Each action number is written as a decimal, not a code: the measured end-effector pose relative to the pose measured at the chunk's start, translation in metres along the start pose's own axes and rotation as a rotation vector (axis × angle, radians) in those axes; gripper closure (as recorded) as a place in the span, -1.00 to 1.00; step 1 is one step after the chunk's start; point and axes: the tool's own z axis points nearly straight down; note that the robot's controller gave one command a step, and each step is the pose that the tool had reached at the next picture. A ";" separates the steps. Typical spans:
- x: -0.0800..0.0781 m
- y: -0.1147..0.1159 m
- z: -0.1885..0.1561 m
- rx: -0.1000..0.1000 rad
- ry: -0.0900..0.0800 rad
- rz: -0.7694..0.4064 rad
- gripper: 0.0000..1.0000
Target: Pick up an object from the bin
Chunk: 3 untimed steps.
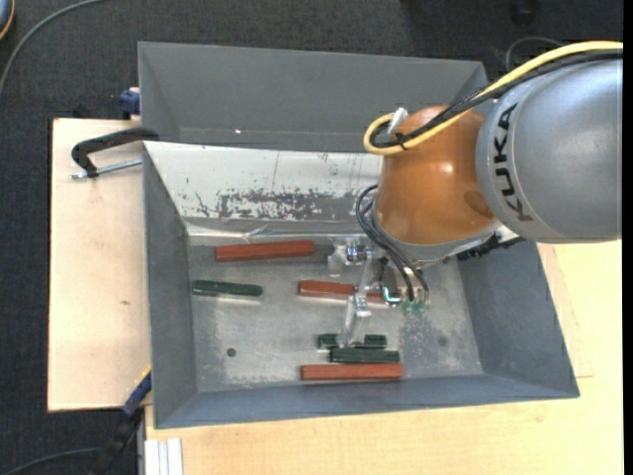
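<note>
1. Gripper [351,331]: hangs low in the grey metal bin [297,92], right of the floor's middle, under the arm's orange wrist cover [430,181]; cannot tell whether open or closed.
2. Far left of the floor: lies a slim dark green bar [227,289], lengthwise left to right, well apart from the gripper and from everything else.
3. Behind it and further right, near the back wall: lies a long red-brown flat bar [264,251], also lengthwise left to right, alone.
4. Mid-floor, just left of the gripper: lies a short red-brown bar [324,289], its right end passing behind the gripper's metal parts.
5. Directly below the gripper's tip, toward the front wall: lies a short dark green bar [374,341], touching or nearly touching the tip; cannot tell whether gripped.
6. Just in front of that one: lies a second dark green bar [371,356], side by side with the first and shifted slightly right.
7. Nearest the front wall: lies another long red-brown bar [351,371], flat, parallel to the two green ones and just beside the second.
</note>
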 end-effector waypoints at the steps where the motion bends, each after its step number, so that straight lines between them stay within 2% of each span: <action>1: -0.039 -0.013 0.090 0.001 -0.004 -0.176 -1.00; 2: -0.040 -0.012 0.087 0.000 -0.011 -0.175 1.00; 3: -0.062 0.007 -0.066 0.003 -0.022 -0.529 1.00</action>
